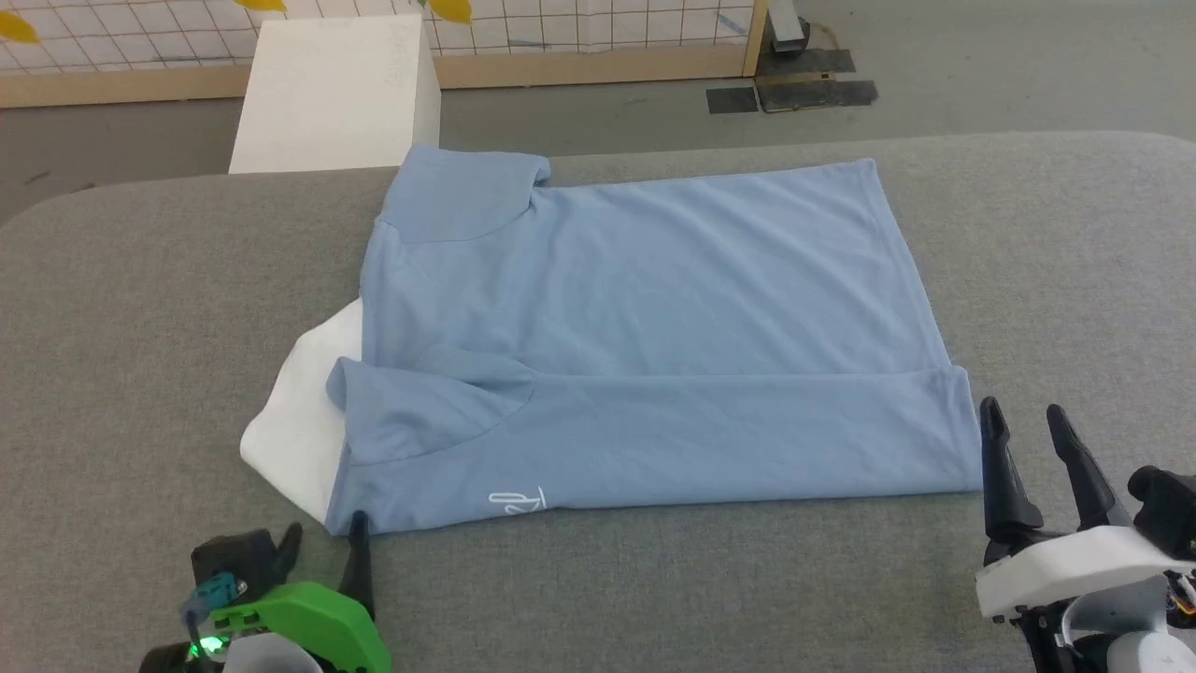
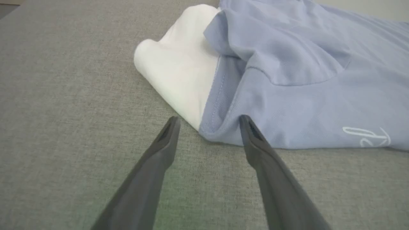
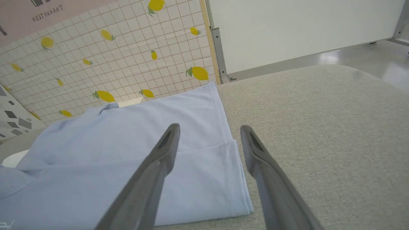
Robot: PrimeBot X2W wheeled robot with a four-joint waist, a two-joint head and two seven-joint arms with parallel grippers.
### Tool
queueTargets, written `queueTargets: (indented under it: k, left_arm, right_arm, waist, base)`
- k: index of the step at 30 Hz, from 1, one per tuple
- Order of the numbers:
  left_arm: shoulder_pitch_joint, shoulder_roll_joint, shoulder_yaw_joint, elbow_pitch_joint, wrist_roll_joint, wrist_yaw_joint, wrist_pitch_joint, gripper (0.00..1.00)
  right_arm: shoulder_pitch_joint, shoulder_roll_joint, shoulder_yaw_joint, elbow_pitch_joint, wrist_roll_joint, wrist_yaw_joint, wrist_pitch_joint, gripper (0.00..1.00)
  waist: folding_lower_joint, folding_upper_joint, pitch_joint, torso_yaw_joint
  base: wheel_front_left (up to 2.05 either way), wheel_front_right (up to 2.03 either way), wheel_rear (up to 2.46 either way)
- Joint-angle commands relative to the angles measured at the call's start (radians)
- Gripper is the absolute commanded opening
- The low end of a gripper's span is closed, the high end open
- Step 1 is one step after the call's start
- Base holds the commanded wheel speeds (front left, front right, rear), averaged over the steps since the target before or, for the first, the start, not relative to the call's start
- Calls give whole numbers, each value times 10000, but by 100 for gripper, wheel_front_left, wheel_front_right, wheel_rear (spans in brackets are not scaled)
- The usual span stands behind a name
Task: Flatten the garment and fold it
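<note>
The light blue garment (image 1: 645,327) lies spread on the grey table, its near long edge folded over toward the middle. A white fabric section (image 1: 299,421) sticks out at its left end, and a small white logo (image 1: 517,503) sits on the near fold. My left gripper (image 1: 322,535) stands open at the garment's near left corner (image 2: 220,127), one fingertip (image 2: 244,119) just above the fabric there. Just off the near right corner (image 3: 236,191), my right gripper (image 1: 1023,416) is open and holds nothing. Its fingers straddle the hem in the right wrist view.
The grey padded table (image 1: 140,308) reaches past the garment everywhere but at its far left corner. A white box (image 1: 336,89) stands behind the table's far edge. Further back runs a tiled wall with lemon prints (image 3: 127,57) and a wooden base rail (image 1: 598,65).
</note>
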Motion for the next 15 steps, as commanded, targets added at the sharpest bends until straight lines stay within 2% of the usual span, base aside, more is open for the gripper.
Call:
queueTargets:
  k: [1,6,10,11,12,13,14,15]
  left_arm:
    - [-174,-121,68,131,-204,158,369,100]
    - [-649,-295,305,364,-1021,654,2111,100]
    - [-814,-226,350,332,-1523,851,3340,100]
    - [-824,-176,317,290,-1650,848,3695,92]
    - [-822,-142,298,236,-1750,835,3935,47]
    - [-812,-92,286,150,-1850,807,4159,17]
    - [-801,-45,283,72,-1891,790,4264,0]
    - [-781,16,273,-29,-1916,767,4355,0]
  right_arm:
    - [36,25,28,13,81,-15,-67,100]
    - [-48,27,68,-24,20,-15,0,100]
    - [-76,28,105,-35,-36,-15,81,100]
    - [-75,28,114,-15,-58,-15,125,100]
    - [-73,28,117,13,-77,-15,169,100]
    - [-70,28,113,53,-106,-15,233,100]
    - [-74,28,99,82,-143,-15,282,100]
    - [-89,29,59,126,-216,-15,348,100]
  waist:
    - [0,0,31,-22]
    - [0,0,101,-120]
    - [0,0,111,-250]
    - [0,0,114,-285]
    - [0,0,113,-310]
    - [0,0,110,-345]
    - [0,0,109,-369]
    - [0,0,114,-397]
  base:
    - [0,0,0]
    - [0,0,0]
    - [0,0,0]
    - [0,0,0]
    - [0,0,0]
    - [0,0,0]
    - [0,0,0]
    - [0,0,0]
